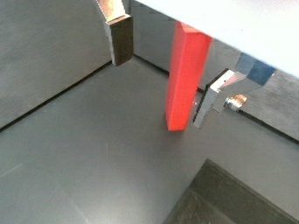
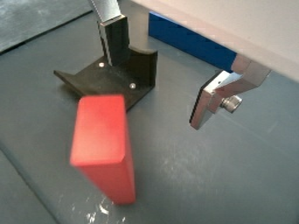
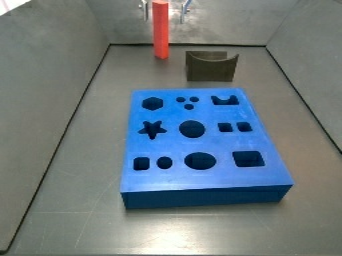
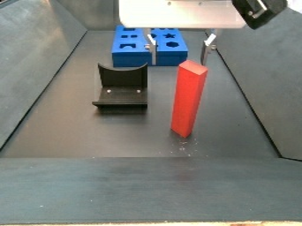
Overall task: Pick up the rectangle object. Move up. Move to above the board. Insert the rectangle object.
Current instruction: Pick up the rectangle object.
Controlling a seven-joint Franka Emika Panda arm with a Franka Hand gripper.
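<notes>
The rectangle object (image 1: 184, 79) is a bright red bar standing upright on the grey floor, also seen in the wrist view (image 2: 103, 147) and in both side views (image 3: 159, 30) (image 4: 188, 97). My gripper (image 1: 162, 87) hovers over it, open. One finger (image 1: 119, 39) is well clear of the bar and the other finger (image 1: 214, 98) is close beside it, with nothing gripped. The gripper also shows in a wrist view (image 2: 158, 87) and a side view (image 4: 179, 48). The blue board (image 3: 201, 140) with dark cut-out holes lies flat on the floor, apart from the bar.
The dark fixture (image 3: 210, 66) stands on the floor next to the bar, between it and the board, and shows too in a wrist view (image 2: 111, 77) and a side view (image 4: 122, 88). Sloping grey walls (image 3: 74, 90) enclose the floor.
</notes>
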